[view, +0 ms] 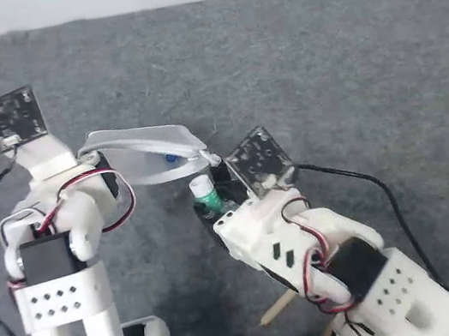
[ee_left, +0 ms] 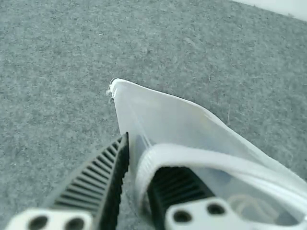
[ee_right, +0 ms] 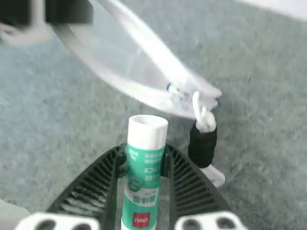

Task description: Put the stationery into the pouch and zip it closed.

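Left gripper (ee_left: pixel 139 160) is clamping on the rim of a translucent plastic zip pouch (ee_left: pixel 182 122), one black ribbed jaw outside the wall, the other inside. The pouch is hanging raised off the grey carpet-like table surface (view: pixel 360 48), its mouth gaping toward the right arm. A small blue item (view: pixel 170 157) is showing through the wall. Right gripper (ee_right: pixel 142 155) is squeezing a white glue stick with a green label (ee_right: pixel 146 132) between both jaws. The stick's white end is pointing up at the pouch, just beside its lower edge and not inside it. A black cylindrical piece (ee_right: pixel 202 143) is hanging by a white cord at the pouch corner; cannot tell what it is. A thin tan stick (view: pixel 275 309) is lying on the surface by the right arm.
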